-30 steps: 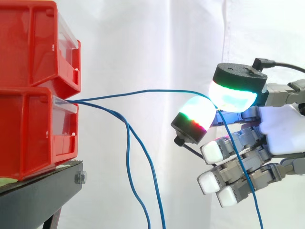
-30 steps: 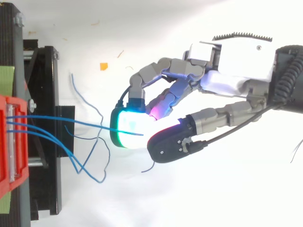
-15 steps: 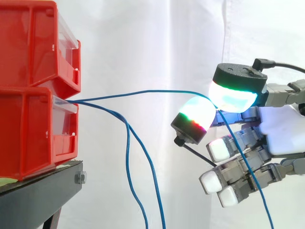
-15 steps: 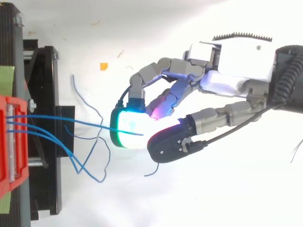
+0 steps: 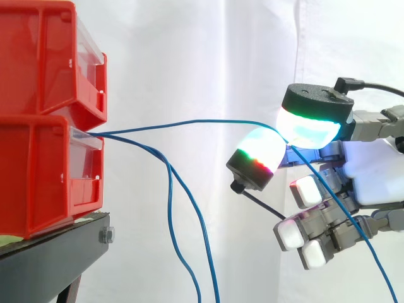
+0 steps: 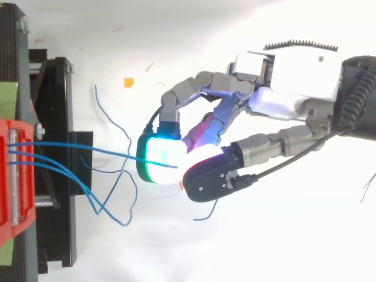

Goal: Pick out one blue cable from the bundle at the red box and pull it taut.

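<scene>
Three thin blue cables come out of the lower red bin (image 5: pixel 44 177) at the left. One blue cable (image 5: pixel 189 122) runs almost level to the right, with a slight upward bow, into my hand (image 5: pixel 372 177). Two glowing fingertips (image 5: pixel 312 123) pinch it there. Past the pinch its free tail (image 5: pixel 360 233) slants down across the curled lower fingers to the bottom right. From above, the same cable (image 6: pixel 106 154) ends at the green-lit pad of my hand (image 6: pixel 294 82). The other two cables (image 5: pixel 170 208) droop down from the bin.
A second red bin (image 5: pixel 50 57) sits stacked on the lower one, both on a black stand (image 5: pixel 57 252). White curtain hangs behind. From above, loose blue cable ends (image 6: pixel 111 205) curl on the white floor beside the stand (image 6: pixel 59 176).
The lower fingers have curled in toward the palm. The held cable's free tail has swung out to the right. The pinch and the bins have not moved.
</scene>
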